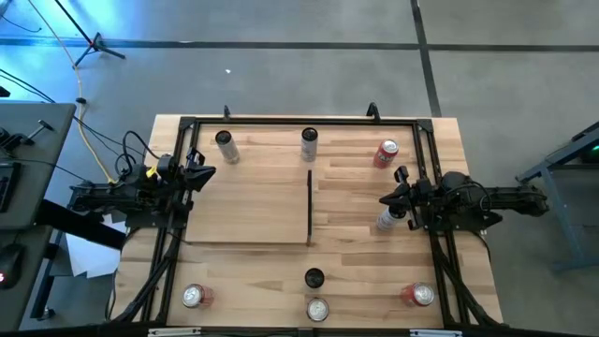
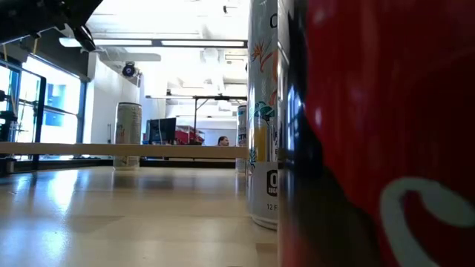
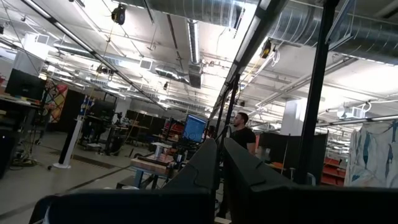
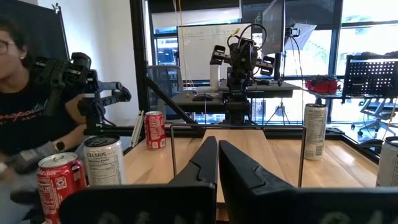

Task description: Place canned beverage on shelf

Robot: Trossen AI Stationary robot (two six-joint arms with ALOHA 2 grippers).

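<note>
**Operator:** From here I see the shelf (image 1: 248, 208) standing raised above the left-centre of the wooden tabletop (image 1: 449, 271). Its dark upright strip (image 1: 310, 207) runs along the short edge that faces the table's middle, so the panel's long axis runs left to right across the table.

**Observer:** And the cans?

**Operator:** None is on the shelf. At the far edge stand a silver can (image 1: 226, 146), a tall silver can (image 1: 309, 143) and a red can (image 1: 386, 153). At the near edge I count a red-and-silver can (image 1: 194, 297), a silver-topped can (image 1: 317, 309), another red can (image 1: 418, 296), and a dark round can top (image 1: 314, 278) just behind the middle one. All stand upright as far as I can tell.

**Observer:** Any labels?

**Operator:** In the right wrist view a silver can (image 4: 104, 160) reads "CELSIUS". The red cans (image 4: 60, 179) carry white markings I cannot read.

**Observer:** Grippers?

**Operator:** My left gripper (image 1: 202, 172) hovers at the shelf's left far corner, fingers (image 3: 205, 165) pressed together, holding nothing. My right gripper (image 1: 389, 198) hangs over the table's right side, fingers (image 4: 204, 163) pressed together and empty, with a white can (image 1: 387, 220) just beside it. A person (image 4: 25, 118) in a black shirt sits beyond the table.
</note>
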